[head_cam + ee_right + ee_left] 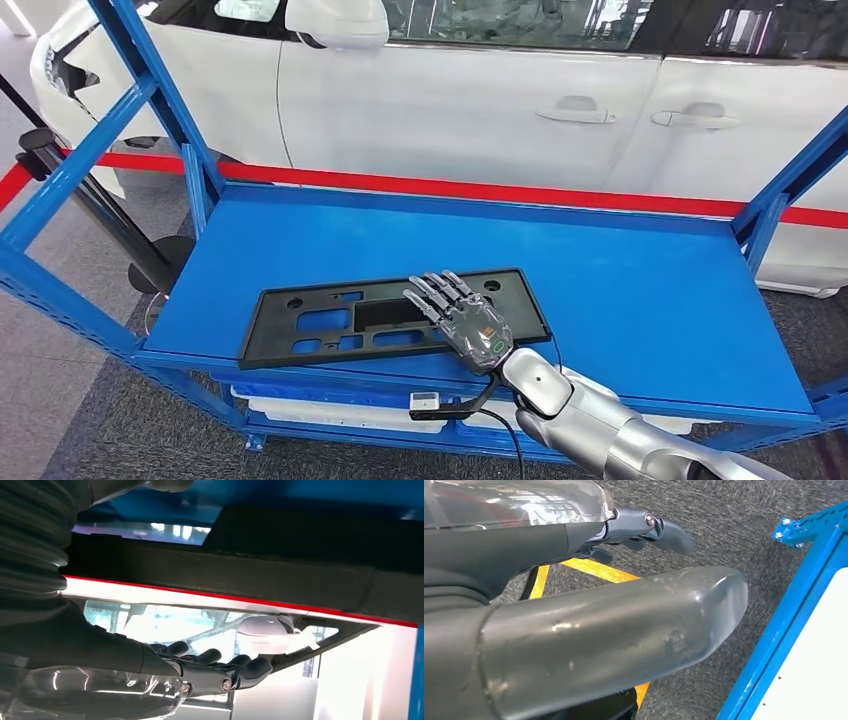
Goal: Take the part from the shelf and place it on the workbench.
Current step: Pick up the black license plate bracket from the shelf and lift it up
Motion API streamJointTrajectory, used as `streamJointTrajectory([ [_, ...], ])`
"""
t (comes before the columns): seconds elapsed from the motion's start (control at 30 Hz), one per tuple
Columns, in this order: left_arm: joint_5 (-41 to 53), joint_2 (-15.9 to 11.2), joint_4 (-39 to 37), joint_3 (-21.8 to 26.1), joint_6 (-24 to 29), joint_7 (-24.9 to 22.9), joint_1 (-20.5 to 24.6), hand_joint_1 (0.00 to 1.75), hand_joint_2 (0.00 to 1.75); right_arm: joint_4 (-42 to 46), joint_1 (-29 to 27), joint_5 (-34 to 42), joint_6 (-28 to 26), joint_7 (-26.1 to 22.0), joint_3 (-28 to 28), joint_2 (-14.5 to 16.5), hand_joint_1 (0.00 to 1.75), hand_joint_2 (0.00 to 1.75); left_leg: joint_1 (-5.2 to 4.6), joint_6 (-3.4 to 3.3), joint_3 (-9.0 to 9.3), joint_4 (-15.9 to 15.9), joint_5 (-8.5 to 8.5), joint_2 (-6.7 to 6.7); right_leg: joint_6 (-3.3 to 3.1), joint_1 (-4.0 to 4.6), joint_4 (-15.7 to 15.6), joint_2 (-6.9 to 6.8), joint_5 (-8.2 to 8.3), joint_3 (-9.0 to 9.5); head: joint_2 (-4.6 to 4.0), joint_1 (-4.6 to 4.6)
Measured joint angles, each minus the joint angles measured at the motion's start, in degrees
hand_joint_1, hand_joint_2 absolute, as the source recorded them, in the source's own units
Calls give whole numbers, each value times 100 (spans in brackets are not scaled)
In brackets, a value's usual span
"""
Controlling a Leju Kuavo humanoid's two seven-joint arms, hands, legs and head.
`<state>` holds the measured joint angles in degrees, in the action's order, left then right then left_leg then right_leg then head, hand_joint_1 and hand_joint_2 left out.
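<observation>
A flat black plastic part (390, 318), long and pierced with rectangular cut-outs and small round holes, is seen lying on the top deck of a blue metal shelf (640, 290), close to the deck's front edge and slightly askew to it. The right hand (462, 318) is laid palm down over the right portion of this part, with the fingers (432, 290) stretched forward and only slightly spread across the panel's surface; nothing is enclosed by them. Whether the thumb is hooked under the part's near edge cannot be told. In the right wrist view the same hand (200, 672) is shown with its dark fingers extended alongside the black part (280, 580), which crosses the picture as a dark band.

In the left wrist view the left hand (614, 625) is shown above a grey carpeted floor (734, 525) marked with a yellow line (594, 570); its thick grey thumb is extended, its dark fingers (664, 532) are only partly visible, and whether they are spread or curled cannot be told. A blue frame corner (809, 530) is seen just beside it.

Behind the shelf a white car (480, 100) is parked, and a red barrier band (450, 187) is stretched in front of it. White trays (340, 412) are stored on the level below the top deck.
</observation>
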<state>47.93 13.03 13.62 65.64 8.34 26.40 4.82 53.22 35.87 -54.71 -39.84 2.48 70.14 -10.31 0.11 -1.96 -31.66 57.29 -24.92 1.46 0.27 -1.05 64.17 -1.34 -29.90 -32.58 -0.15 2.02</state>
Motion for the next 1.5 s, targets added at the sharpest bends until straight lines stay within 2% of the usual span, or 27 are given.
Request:
streamJointTrajectory([
  [0.07,4,17,0,0,-4,0,1,0,0,-24,21,78,25,23,47,90,0,175,-28,56,-7,4,-21,-15,-52,34,-586,-80,181,265,0,1],
  [0.17,7,21,0,0,-12,1,2,0,0,-84,30,181,72,49,96,258,0,175,-30,156,-7,7,-37,-61,-84,42,-723,-64,206,304,0,2],
  [0.2,8,20,0,0,-13,2,5,0,0,-106,30,197,90,51,106,307,0,175,-22,195,-19,72,-95,-70,-109,27,-746,-62,227,308,0,3],
  [0.23,9,20,0,0,-14,2,9,0,0,-126,30,209,106,52,116,354,12,175,-14,237,-76,232,-220,-75,-135,9,-769,-64,250,311,0,2],
  [0.33,9,20,0,-1,-15,2,7,0,0,-158,23,227,126,53,151,409,139,175,5,345,-535,1263,-808,-80,-171,-3,-785,-79,270,296,0,2],
  [0.37,9,21,0,-2,-16,2,-1,0,0,-170,18,241,131,53,164,410,171,175,11,366,-662,1536,-896,-82,-172,-3,-783,-78,268,294,0,2],
  [0.4,9,21,0,-2,-17,2,-11,0,0,-187,13,262,139,52,180,411,175,175,15,381,-700,1613,-865,-83,-172,-5,-780,-73,266,296,0,2],
  [0.43,10,20,0,-1,-18,2,-17,0,0,-208,10,291,150,50,195,411,175,175,20,386,-627,1455,-724,-83,-168,-8,-776,-64,262,301,0,2],
  [0.53,19,16,0,-2,-19,2,-11,0,0,-265,20,391,196,43,220,410,175,175,24,338,-102,319,-175,-43,-116,-6,-747,-21,230,327,0,2],
  [0.6,30,14,0,-2,-20,-2,-6,0,0,-321,33,451,210,38,231,410,175,175,7,239,25,5,-86,-19,-55,18,-736,3,207,342,0,2],
  [0.7,60,11,0,-3,-27,-5,2,0,0,-429,47,497,204,38,240,410,175,175,11,92,46,-23,-48,-31,40,25,-720,6,163,344,0,0],
  [0.77,80,11,0,-4,-40,-4,16,0,0,-500,51,506,196,43,244,415,175,175,37,19,50,-50,-3,-31,73,12,-348,23,-94,185,0,0],
  [0.83,91,9,0,-4,-57,-4,23,0,0,-572,54,515,189,48,246,443,175,175,38,-9,21,-51,11,-35,85,1,437,54,-489,-164,0,1],
  [0.87,95,8,0,-4,-64,-4,22,0,0,-608,57,521,186,53,246,469,175,175,34,-12,15,-49,13,-40,90,-3,775,61,-601,-320,0,0],
  [0.9,100,6,0,-4,-68,-4,21,0,0,-645,62,529,183,60,246,499,175,175,31,-12,16,-48,13,-44,89,-7,926,64,-595,-392,0,0],
  [0.93,106,5,0,-5,-71,-3,20,0,0,-680,70,539,180,67,246,530,175,175,28,-10,25,-47,12,-45,78,-9,849,64,-474,-355,0,1],
  [1.0,119,5,0,-8,-72,1,20,0,0,-745,93,556,177,79,246,591,175,175,24,-1,52,-46,10,-43,19,-2,147,33,-55,-16,0,0],
  [1.03,124,8,0,-10,-72,2,20,0,0,-775,109,562,178,81,246,622,175,175,9,16,56,-37,2,-45,-19,18,-252,-13,89,169,0,1],
  [1.1,128,14,0,-14,-72,3,20,0,0,-822,136,568,180,81,246,691,175,175,-5,76,39,-28,-6,-57,-68,60,-694,-92,190,359,0,1],
  [1.2,129,17,0,-15,-69,3,20,0,0,-874,145,571,186,66,252,767,175,175,5,185,26,-16,-18,-78,-114,67,-776,-84,209,369,0,1],
  [1.23,129,17,0,-15,-66,4,22,0,0,-887,146,576,188,56,258,783,175,175,9,222,1,67,-85,-80,-134,51,-800,-91,232,375,0,1],
  [1.27,128,17,0,-15,-63,4,25,0,0,-898,146,584,192,47,266,796,175,175,12,258,-73,250,-219,-80,-155,33,-823,-103,256,376,0,1],
  [1.37,113,17,0,-15,-61,4,18,0,0,-916,140,676,189,-45,291,804,175,175,28,351,-538,1299,-800,-84,-180,32,-830,-144,272,353,0,2],
  [1.4,100,17,0,-15,-59,4,7,0,0,-916,135,752,175,-127,294,804,175,175,36,370,-628,1517,-863,-86,-181,33,-828,-146,271,351,0,2],
  [1.43,85,17,0,-14,-56,5,-4,0,0,-911,130,851,151,-230,294,804,175,175,45,383,-617,1525,-811,-87,-179,31,-825,-143,270,354,0,2],
  [1.47,67,17,0,-12,-49,7,-11,0,0,-895,124,965,115,-355,292,803,175,175,56,392,-496,1305,-659,-87,-174,26,-818,-137,267,361,0,2],
  [1.5,48,17,0,-9,-40,10,-14,0,0,-862,121,1078,77,-487,287,799,175,175,70,399,-294,924,-464,-86,-160,20,-805,-126,259,369,0,2],
])
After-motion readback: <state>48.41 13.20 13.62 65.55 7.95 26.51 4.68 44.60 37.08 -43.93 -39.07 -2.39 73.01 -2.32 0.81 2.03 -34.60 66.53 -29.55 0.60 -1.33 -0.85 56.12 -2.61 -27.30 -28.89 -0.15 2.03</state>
